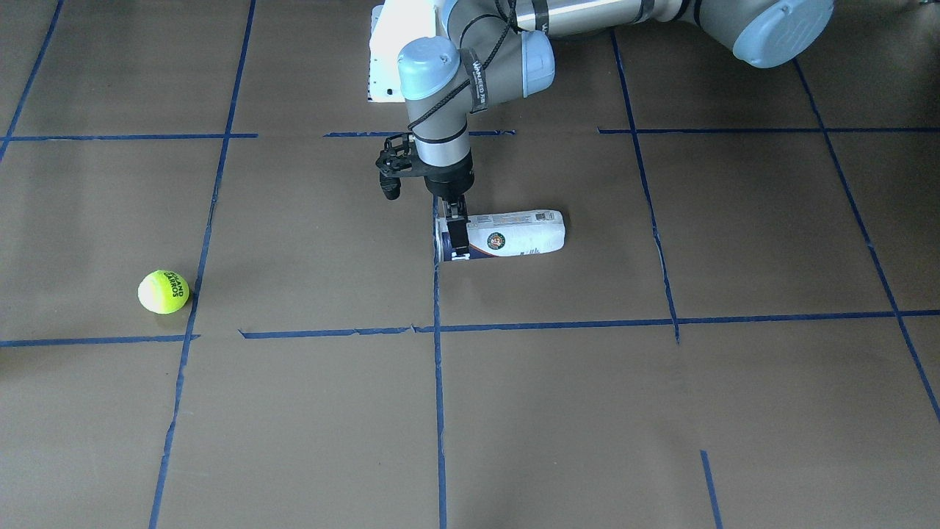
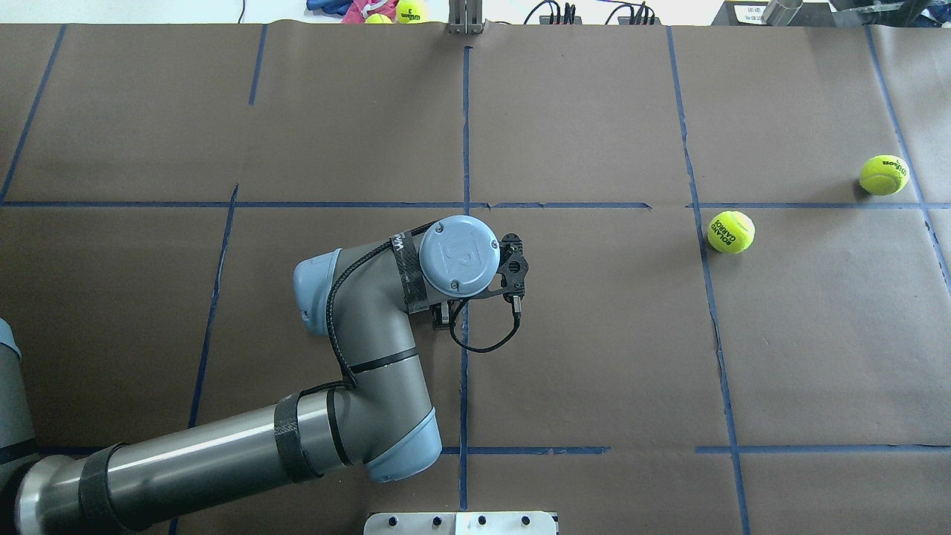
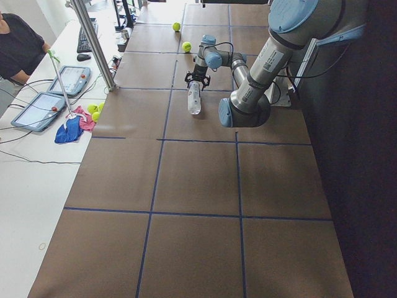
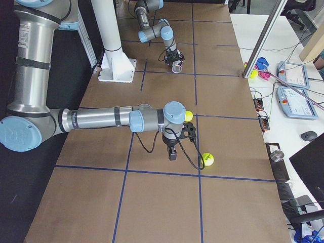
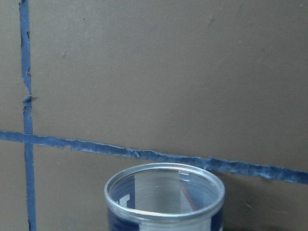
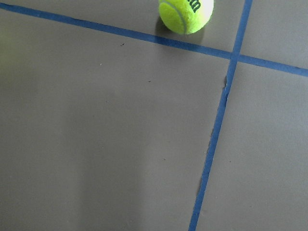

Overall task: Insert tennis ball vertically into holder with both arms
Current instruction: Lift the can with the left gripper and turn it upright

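Observation:
The holder (image 1: 518, 234), a clear can with a white and navy label, lies on its side on the brown table. Its open end points to the view's left. My left gripper (image 1: 455, 239) comes down at a slight tilt and straddles it near the open end, fingers at its sides. The open rim (image 5: 164, 192) shows in the left wrist view. The tennis ball (image 1: 163, 292) with dark lettering lies far to my right, also seen overhead (image 2: 732, 232). My right gripper (image 4: 172, 154) shows only in the exterior right view, pointing down near the ball (image 4: 188, 115); I cannot tell if it is open or shut.
A second yellow ball (image 2: 884, 175) lies further right near a tape crossing; it also shows in the right wrist view (image 6: 185, 14). The white pedestal base (image 1: 389, 51) stands behind the holder. More balls (image 2: 411, 10) lie past the table's far edge. Blue tape lines grid the table.

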Controlling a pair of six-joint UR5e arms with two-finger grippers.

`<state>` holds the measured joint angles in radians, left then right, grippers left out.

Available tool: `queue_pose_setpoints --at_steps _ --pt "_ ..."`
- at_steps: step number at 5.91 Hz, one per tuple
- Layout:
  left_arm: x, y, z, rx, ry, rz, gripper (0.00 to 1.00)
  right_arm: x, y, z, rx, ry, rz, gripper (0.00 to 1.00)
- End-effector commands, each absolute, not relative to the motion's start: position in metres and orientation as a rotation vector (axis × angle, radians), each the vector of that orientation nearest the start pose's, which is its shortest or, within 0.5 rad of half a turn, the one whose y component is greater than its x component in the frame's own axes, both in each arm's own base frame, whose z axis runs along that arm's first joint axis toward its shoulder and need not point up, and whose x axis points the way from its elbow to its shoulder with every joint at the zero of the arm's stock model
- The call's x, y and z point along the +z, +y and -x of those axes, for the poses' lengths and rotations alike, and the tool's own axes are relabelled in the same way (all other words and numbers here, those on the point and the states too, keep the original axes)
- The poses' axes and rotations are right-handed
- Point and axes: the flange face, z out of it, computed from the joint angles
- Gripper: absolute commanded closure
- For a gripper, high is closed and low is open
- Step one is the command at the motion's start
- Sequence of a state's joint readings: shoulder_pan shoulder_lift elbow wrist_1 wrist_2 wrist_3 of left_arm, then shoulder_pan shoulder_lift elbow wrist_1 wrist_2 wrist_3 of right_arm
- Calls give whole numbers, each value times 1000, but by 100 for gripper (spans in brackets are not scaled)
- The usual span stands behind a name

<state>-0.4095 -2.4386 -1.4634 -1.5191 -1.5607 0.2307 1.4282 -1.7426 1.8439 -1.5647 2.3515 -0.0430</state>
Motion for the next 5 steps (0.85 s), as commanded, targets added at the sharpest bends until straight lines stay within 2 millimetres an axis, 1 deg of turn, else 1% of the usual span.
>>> queue_pose_setpoints --at_steps 1,3,4,5 --pt "189 -426 -645 1321 341 -703 0 601 -429 -2 -218 -786 -63 0" --pt "189 -428 -644 1326 338 -703 1 601 -429 -2 -218 -786 -63 0" --pt "191 -427 -645 1328 331 -705 10 601 -429 -2 -218 -786 -63 0" --pt "190 -429 -643 1325 305 -719 17 601 -429 -2 -218 -786 -63 0"
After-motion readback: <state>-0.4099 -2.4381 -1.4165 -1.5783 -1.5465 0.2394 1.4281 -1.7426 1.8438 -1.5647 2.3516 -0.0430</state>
